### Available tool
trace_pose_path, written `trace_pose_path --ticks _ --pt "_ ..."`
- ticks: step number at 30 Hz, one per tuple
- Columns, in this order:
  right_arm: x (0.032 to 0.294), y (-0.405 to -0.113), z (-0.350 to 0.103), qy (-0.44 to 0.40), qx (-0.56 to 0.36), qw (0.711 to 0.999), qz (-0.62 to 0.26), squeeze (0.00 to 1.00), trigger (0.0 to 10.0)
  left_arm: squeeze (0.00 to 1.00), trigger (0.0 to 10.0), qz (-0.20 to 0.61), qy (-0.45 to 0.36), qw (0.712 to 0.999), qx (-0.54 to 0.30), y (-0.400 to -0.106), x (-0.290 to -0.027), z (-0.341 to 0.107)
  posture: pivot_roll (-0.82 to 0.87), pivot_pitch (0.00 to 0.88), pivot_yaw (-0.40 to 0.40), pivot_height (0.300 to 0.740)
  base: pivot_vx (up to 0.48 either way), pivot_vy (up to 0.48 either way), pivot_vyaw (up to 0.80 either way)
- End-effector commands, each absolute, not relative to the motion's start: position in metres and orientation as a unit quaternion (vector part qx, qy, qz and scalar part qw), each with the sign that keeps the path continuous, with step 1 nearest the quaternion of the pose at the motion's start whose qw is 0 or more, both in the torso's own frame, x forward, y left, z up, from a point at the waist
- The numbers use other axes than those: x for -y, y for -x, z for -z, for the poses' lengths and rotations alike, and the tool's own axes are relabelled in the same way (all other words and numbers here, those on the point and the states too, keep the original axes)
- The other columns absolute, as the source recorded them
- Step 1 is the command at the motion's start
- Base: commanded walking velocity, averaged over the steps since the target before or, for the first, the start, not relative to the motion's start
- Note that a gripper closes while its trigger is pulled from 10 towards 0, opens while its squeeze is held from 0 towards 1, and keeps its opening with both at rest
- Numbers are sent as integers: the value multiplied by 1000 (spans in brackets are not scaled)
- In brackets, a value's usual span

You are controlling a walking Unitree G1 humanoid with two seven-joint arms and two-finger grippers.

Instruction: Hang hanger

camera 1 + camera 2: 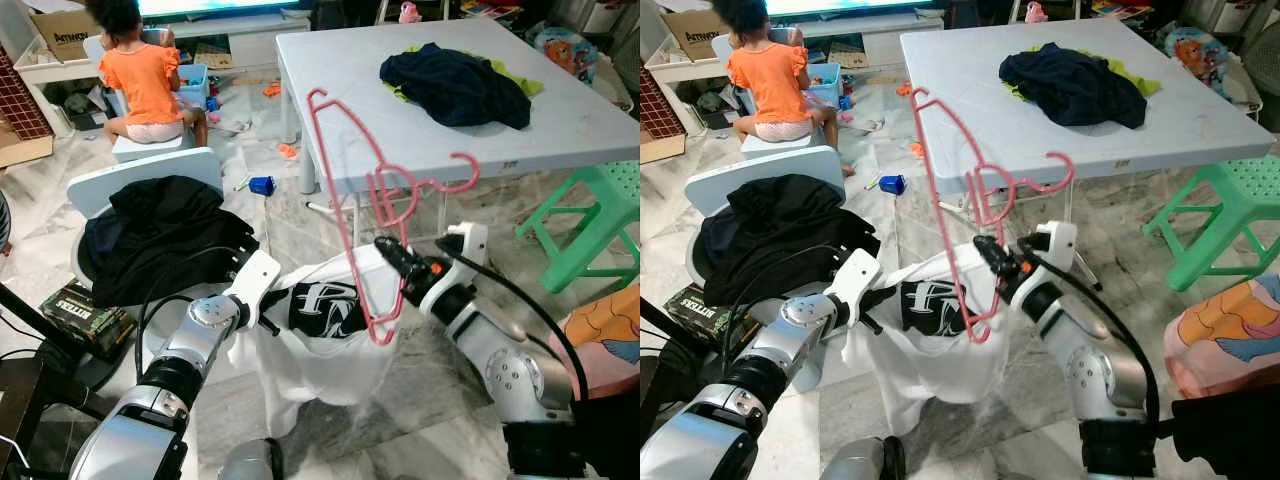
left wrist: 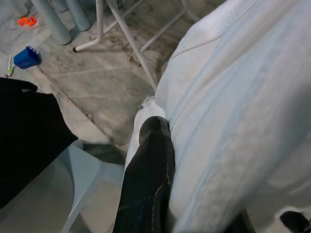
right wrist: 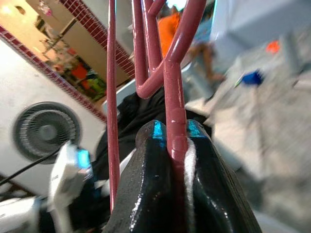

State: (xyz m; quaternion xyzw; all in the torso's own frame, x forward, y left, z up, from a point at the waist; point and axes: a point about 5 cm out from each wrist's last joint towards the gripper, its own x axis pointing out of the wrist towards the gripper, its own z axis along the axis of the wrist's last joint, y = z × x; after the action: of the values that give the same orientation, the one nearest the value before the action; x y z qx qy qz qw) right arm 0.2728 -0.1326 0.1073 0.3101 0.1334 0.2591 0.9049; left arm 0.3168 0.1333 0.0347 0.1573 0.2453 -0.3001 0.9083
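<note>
The right end effector (image 1: 385, 248) held the pink hanger (image 1: 352, 200) up in the air, its two black fingers pressed together on the hanger's stem, with a little white cloth caught between them, as the right wrist view showed. The hanger stood tilted, its hook (image 1: 462, 172) pointing toward three o'clock, just in front of the near edge of the white worktop (image 1: 600, 125). A white shirt with a black print (image 1: 320, 330) hung below it, and the hanger's lower end was in front of the cloth; the shirt was not on the hanger. The left end effector (image 1: 268, 322) was at the shirt's edge at about nine o'clock from the print, its fingers spread open at the white fabric in the left wrist view. So I judged the task only half way: the hanger was lifted and the shirt gathered, but the hook rested on nothing, and no rail was seen. Both arms were bent and reached forward, the right one raised higher. A pile of black clothes (image 1: 160, 235) lay on a chair at ten o'clock.
</note>
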Motion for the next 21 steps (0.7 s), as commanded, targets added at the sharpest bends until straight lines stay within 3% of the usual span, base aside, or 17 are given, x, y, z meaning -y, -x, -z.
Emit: trace_pose_path --ticks 1,17,21 --pt "133 -275 -118 -328 -115 900 -262 0 10000 0 0 291 -168 909 -246 -319 -140 -37 -48 0 41 740 0 0 0" --pt "130 -287 -119 -393 -118 885 -219 0 10000 0 0 280 -163 914 -243 -322 -139 -37 -38 0 38 740 0 0 0" --pt "127 -286 -127 -427 -94 866 -241 0 10000 0 0 281 -159 915 -244 -321 -139 -36 -37 0 37 740 0 0 0"
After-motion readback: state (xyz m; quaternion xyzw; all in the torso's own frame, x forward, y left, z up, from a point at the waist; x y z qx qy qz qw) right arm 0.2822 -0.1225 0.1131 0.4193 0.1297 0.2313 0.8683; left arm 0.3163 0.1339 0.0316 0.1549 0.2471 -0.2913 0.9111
